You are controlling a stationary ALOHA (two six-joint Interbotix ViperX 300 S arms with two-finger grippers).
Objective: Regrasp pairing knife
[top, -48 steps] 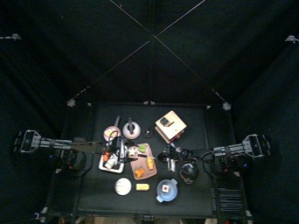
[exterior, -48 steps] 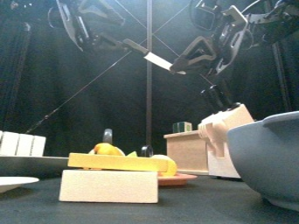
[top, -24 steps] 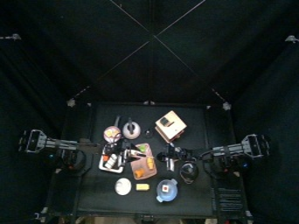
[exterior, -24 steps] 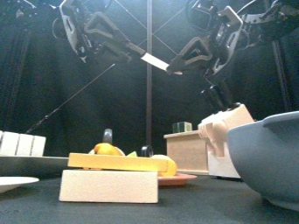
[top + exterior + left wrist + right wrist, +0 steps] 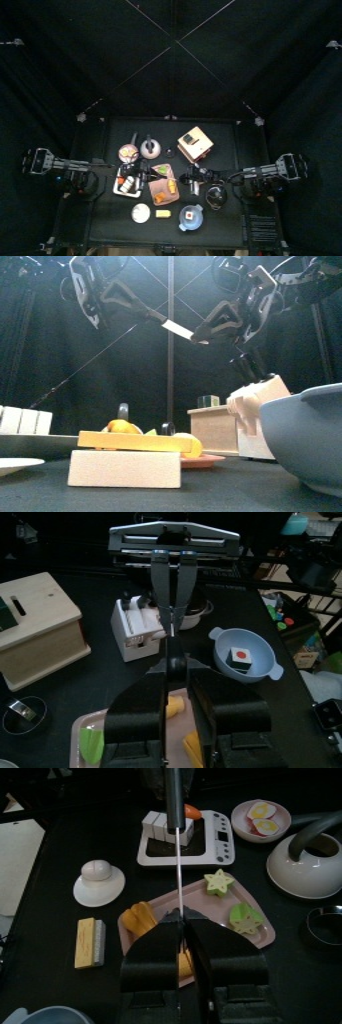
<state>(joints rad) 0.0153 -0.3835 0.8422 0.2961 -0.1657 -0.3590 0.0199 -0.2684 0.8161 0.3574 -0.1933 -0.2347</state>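
bowl [image 5: 310,436] front right | block [image 5: 124,468] front left | box [image 5: 211,427] behind

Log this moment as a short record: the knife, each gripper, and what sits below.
knife: slim paring knife with a pale blade, in the air above the table, spanning between the two grippers
right gripper: shut on the knife's pale blade end
left gripper: at the dark handle end; grip cannot be told
below: pink tray of cut food, white pot with a dark handle, black table
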